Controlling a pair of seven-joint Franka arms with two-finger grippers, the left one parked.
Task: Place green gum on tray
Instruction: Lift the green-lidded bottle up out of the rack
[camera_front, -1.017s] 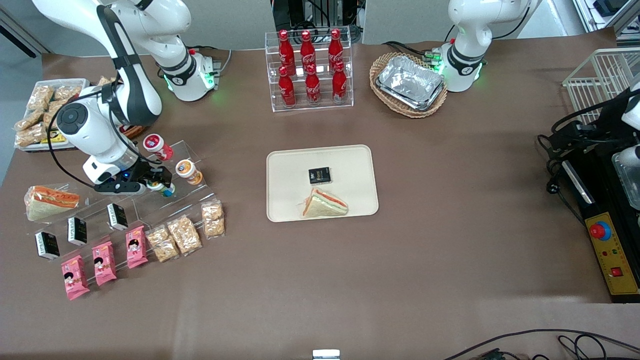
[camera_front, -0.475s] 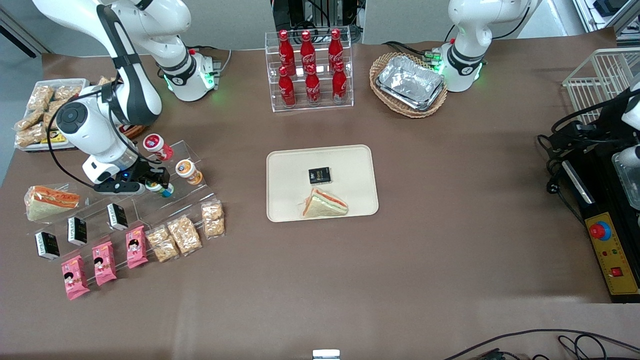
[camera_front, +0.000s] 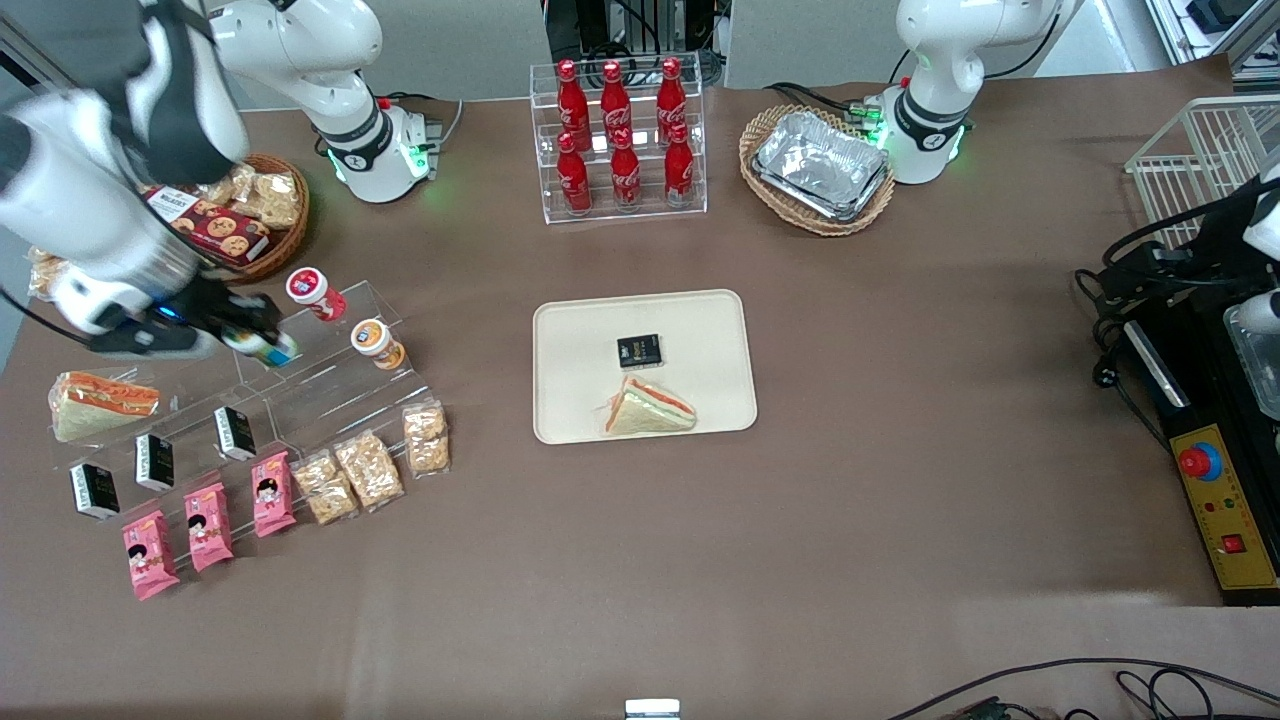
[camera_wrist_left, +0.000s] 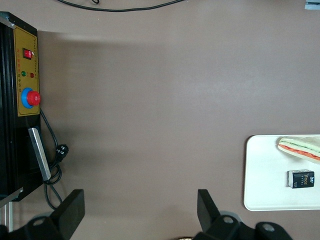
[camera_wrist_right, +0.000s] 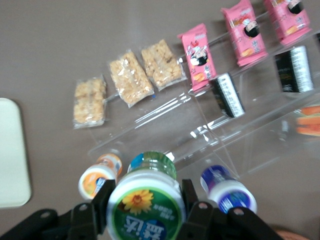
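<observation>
- The gripper (camera_front: 262, 343) is hanging above the clear stand (camera_front: 330, 395) at the working arm's end of the table; its fingers (camera_wrist_right: 192, 212) are pinching the gum (camera_wrist_right: 145, 207) at the lid, one on each side.
- The gum is sitting in that grip, clear of the stand, lid toward the wrist camera; in the front view it is showing as a small blurred cylinder (camera_front: 270, 348) at the fingertips.
- In my judgement the pick is done and the carry is starting; the tray (camera_front: 570, 400) is lying well apart, toward the table's middle.
- The next move is calling for a sideways carry high enough to pass the stand and the other canisters, then a descent onto bare tray.
- The tray is already bearing one sandwich (camera_front: 650, 408) and one black pack (camera_front: 639, 351); the open part nearer the working arm looks the safest spot.
- Counting canisters: one in the grip, one orange-lidded (camera_front: 377, 343) and one blue (camera_front: 314, 292) resting on the stand.
- Counting the rest around the stand: three pink packs (camera_front: 208, 524), three black packs (camera_front: 156, 461), three nut bars (camera_front: 368, 464), one sandwich (camera_front: 100, 403).
- Farther from the camera: six red bottles (camera_front: 619, 135) standing in a rack.
</observation>
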